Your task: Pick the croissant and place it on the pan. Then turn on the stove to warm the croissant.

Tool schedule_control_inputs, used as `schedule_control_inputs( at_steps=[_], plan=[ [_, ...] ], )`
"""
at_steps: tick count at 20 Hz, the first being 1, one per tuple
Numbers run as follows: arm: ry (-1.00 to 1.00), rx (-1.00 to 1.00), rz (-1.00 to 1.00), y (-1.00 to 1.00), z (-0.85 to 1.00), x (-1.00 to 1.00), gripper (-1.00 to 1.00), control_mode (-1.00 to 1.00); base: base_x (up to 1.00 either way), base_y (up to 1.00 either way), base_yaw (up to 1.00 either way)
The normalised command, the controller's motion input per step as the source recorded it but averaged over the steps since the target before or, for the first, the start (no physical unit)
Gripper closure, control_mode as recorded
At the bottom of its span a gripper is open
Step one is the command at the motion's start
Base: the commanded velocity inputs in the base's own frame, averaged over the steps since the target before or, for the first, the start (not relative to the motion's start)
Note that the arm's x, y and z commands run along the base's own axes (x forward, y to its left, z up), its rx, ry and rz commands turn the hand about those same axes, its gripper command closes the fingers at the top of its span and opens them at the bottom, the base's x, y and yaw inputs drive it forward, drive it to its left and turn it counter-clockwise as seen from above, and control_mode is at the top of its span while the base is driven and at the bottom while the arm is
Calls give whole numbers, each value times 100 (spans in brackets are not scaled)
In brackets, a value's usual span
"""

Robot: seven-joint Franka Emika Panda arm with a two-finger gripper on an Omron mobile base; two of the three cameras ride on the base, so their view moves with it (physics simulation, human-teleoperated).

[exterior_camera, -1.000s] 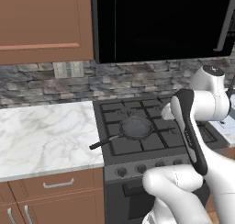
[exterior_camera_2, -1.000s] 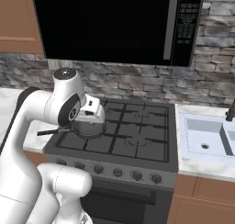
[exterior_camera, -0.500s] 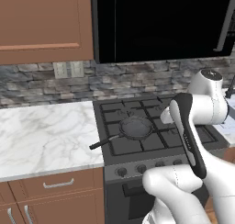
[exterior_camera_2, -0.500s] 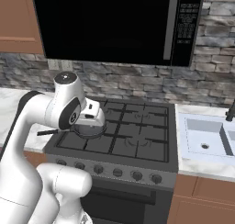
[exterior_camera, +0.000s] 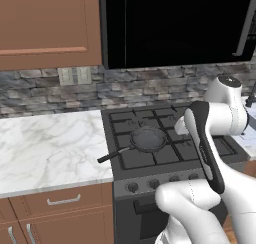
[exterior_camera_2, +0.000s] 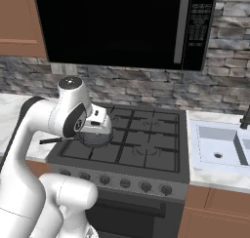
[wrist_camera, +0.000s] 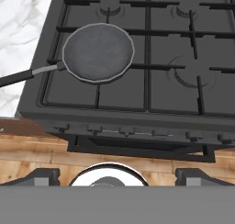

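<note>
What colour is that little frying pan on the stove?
The pan is dark grey with a long black handle, seen best in the hand view.

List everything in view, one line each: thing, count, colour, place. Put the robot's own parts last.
pan: one, dark grey with a long black handle, empty, on the front left burner, handle out over the counter.
stove: one, dark grey, black grates, set between counter and sink.
knobs: a row, dark grey, on the stove's front panel.
microwave: one, black, above the stove.
counter: one, white marble, left of the stove.
sink: one, pale grey, right of the stove.
cabinets: brown wood, above and below the counter.
backsplash: grey stone, behind the stove.
wall outlets: two, pale, on the backsplash.
arm: one, white with dark joints, over the stove's front.
gripper: one, dark fingertips, open, holding nothing.
</note>
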Motion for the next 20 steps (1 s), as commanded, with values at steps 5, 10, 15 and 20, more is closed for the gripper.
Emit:
schedule_control_inputs(
  at_steps=[5, 10, 15, 20],
  plan=[
    [0, 0, 0, 0, 0, 0, -100, 100, -8, 0, 0],
    [0, 0, 0, 0, 0, 0, -100, 100, -32, 0, 0],
    [0, 0, 0, 0, 0, 0, -100, 100, -51, 0, 0],
    [0, 0, 0, 0, 0, 0, -100, 100, -51, 0, 0]
  ],
)
